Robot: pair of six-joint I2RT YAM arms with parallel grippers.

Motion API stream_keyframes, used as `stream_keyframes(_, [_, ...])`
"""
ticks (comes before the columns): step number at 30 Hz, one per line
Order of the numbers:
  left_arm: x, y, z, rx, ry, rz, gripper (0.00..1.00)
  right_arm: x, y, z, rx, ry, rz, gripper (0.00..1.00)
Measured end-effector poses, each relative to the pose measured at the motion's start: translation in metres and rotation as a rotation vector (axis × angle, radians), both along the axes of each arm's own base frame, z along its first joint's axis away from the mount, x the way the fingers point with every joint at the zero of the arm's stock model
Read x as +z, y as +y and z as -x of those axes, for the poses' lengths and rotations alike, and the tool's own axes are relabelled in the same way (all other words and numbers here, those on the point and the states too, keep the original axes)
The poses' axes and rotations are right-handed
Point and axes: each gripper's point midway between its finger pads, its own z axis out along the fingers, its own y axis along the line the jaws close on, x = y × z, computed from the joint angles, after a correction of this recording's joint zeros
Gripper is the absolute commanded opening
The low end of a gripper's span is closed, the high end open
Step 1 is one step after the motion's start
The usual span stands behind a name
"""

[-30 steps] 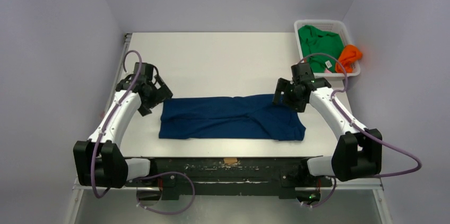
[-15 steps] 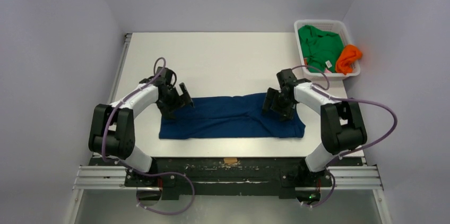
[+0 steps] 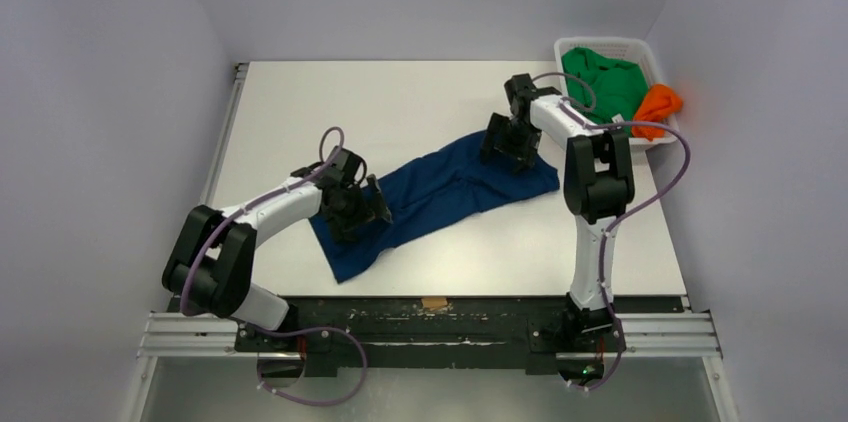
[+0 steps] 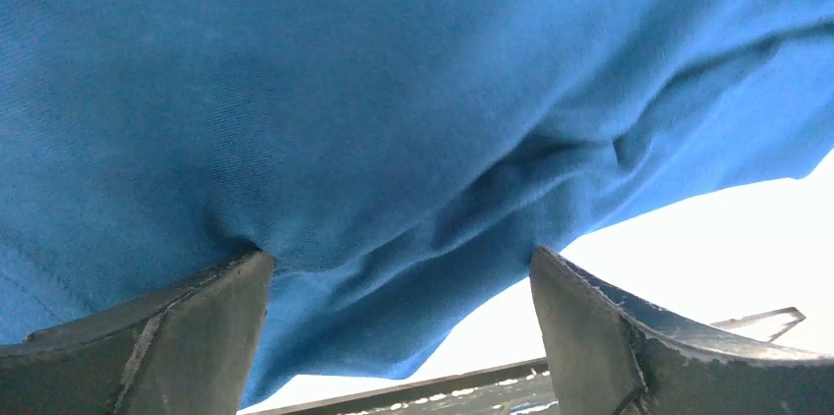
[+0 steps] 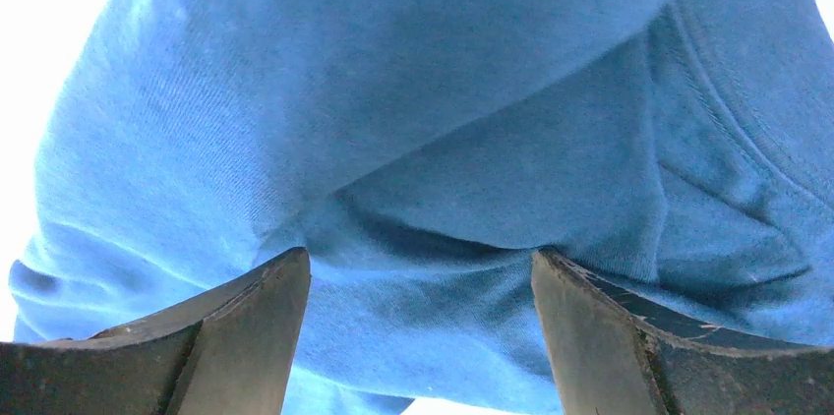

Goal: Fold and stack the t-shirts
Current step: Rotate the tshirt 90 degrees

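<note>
The dark blue t-shirt, folded into a long strip, lies slanted on the table from near left to far right. My left gripper stands open with its fingertips pressed down on the strip's near-left end. In the left wrist view blue cloth spans the wide gap of that gripper. My right gripper is open too, tips on the far-right end, where the cloth bunches between its fingers. The green t-shirt and the orange t-shirt sit in the basket.
The white lattice basket stands at the table's far right corner, close behind the right arm. The white table shows bare behind the blue strip. Grey walls close in on both sides.
The blue strip has swung from level to slanted: its right end went back with the right gripper, its left end came nearer. The left gripper slid rightward onto the cloth.
</note>
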Motion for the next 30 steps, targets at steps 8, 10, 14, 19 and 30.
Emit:
stream_keyframes(8, [0.001,-0.040,0.013,-0.051,0.004,0.008,1.00,0.011,0.046,-0.127,0.032,-0.229,-0.080,0.86])
stream_keyframes(10, [0.001,-0.051,0.015,-0.062,0.003,0.007,1.00,0.015,0.065,-0.157,0.047,-0.311,-0.111,0.88])
stream_keyframes(14, [0.001,-0.071,0.024,-0.096,0.004,0.013,1.00,0.023,0.102,-0.197,0.068,-0.471,-0.198,0.91])
stream_keyframes(19, [0.002,-0.100,0.033,-0.137,0.003,0.036,1.00,0.031,0.149,-0.233,0.114,-0.640,-0.323,0.92])
stream_keyframes(30, [0.008,-0.142,0.037,-0.204,-0.008,0.073,1.00,0.040,0.227,-0.240,0.215,-0.806,-0.418,0.93])
